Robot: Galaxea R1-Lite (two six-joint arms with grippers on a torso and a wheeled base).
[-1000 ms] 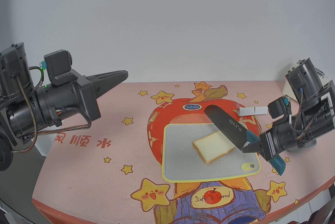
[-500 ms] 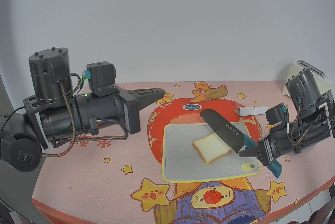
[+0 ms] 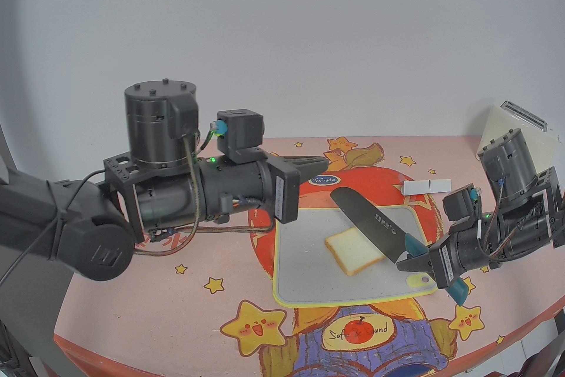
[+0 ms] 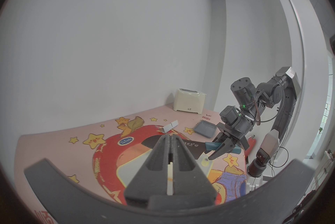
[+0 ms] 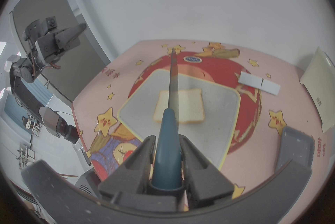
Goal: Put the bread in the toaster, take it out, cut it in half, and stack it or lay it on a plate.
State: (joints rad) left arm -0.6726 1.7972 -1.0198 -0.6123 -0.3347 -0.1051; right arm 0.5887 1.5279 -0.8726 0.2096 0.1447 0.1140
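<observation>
Our right gripper [image 3: 412, 263] is clamped on the teal handle of the knife [image 3: 366, 219], whose dark blade slants over the bread [image 3: 353, 252]; we cannot tell whether it touches. The slice lies whole near the middle of the cutting board [image 3: 306, 269], well back from the table's [image 3: 147, 278] front edge. Our left gripper [image 3: 321, 163] hovers above the board's far left corner, jaws nearly together, holding nothing. The toaster [image 3: 521, 128] stands at the table's far right corner.

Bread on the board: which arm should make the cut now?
Right. The right end effector grips the knife by its handle, blade lined up over the middle of the bread. The left end effector is shut and holds no tool.
</observation>
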